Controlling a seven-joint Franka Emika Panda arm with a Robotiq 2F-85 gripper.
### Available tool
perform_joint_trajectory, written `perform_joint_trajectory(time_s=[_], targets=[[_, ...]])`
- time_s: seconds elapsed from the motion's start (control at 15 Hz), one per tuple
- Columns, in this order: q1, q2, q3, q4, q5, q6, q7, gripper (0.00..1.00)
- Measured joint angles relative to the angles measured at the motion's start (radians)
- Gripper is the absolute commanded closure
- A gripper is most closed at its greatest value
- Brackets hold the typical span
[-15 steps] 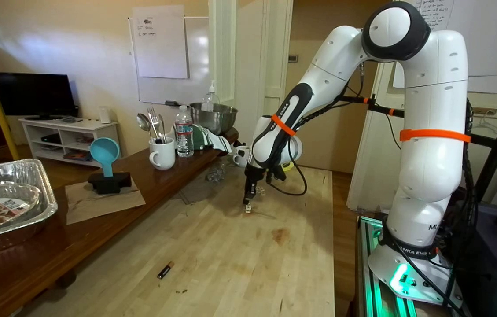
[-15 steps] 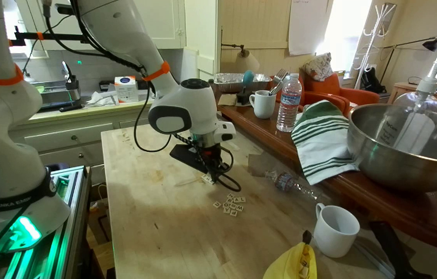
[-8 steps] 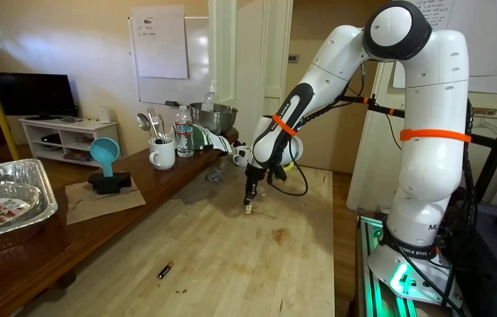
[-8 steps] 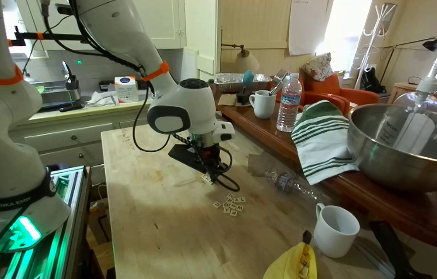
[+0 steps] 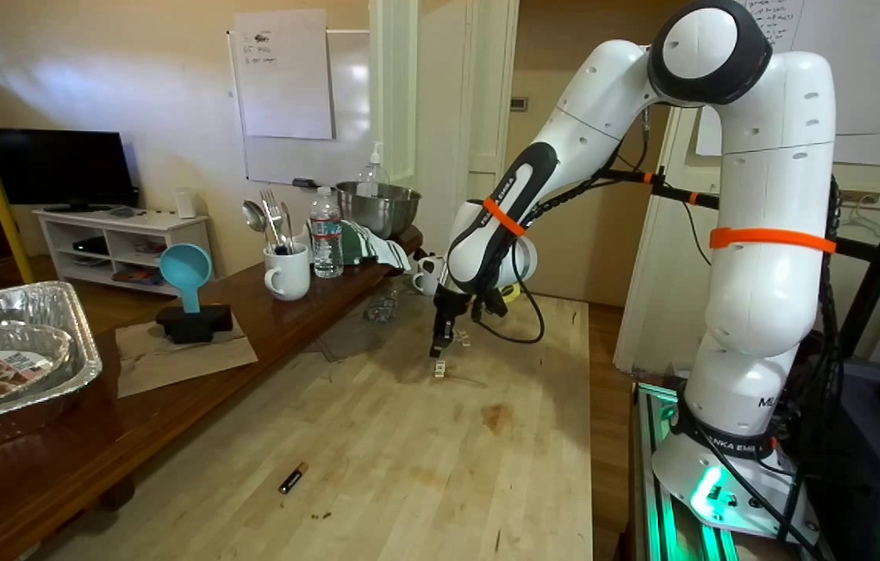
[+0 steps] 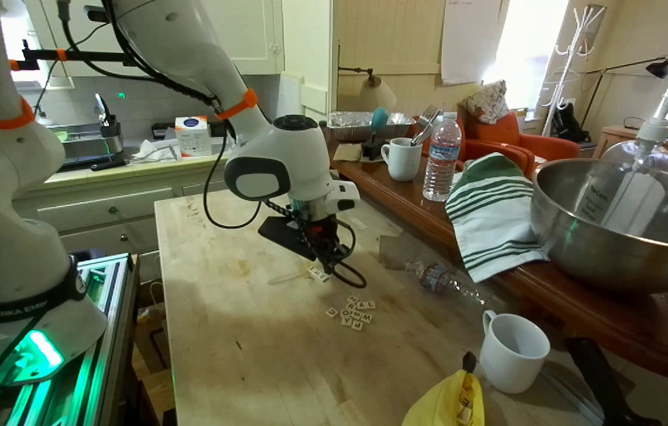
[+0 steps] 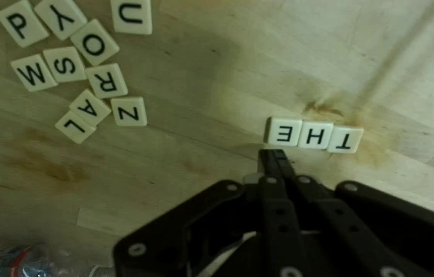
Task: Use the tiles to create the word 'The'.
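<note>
Wooden tabletop (image 7: 201, 111), wrist view: nearest, the claw (image 7: 272, 153), fingers together, holding nothing visible. Just past its tips, the E tile (image 7: 285, 131), then rightward the H tile (image 7: 315, 135) and T tile (image 7: 345, 139), a touching crosswise row, likely finished; the claw probably need only lift clear.

Fingers (image 7: 266, 164) slightly higher than before, more of the tiles (image 6: 317, 274) in sight.
</note>
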Motion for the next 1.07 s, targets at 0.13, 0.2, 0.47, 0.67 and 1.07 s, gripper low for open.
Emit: perform_joint_trajectory(time_s=[0.13,0.2,0.47,0.67,1.07], targets=[[0.000,-0.013,0.002,-0.004,0.001,0.000,0.000,0.72],[0.000,-0.020,0.002,-0.008,0.001,-0.001,0.006,0.67],[0.009,-0.054,0.002,-0.030,0.001,-0.001,0.063,0.38],[0.029,-0.078,0.001,-0.045,-0.002,-0.001,0.136,0.14],[0.130,-0.114,-0.047,-0.079,-0.024,-0.003,0.303,0.00]])
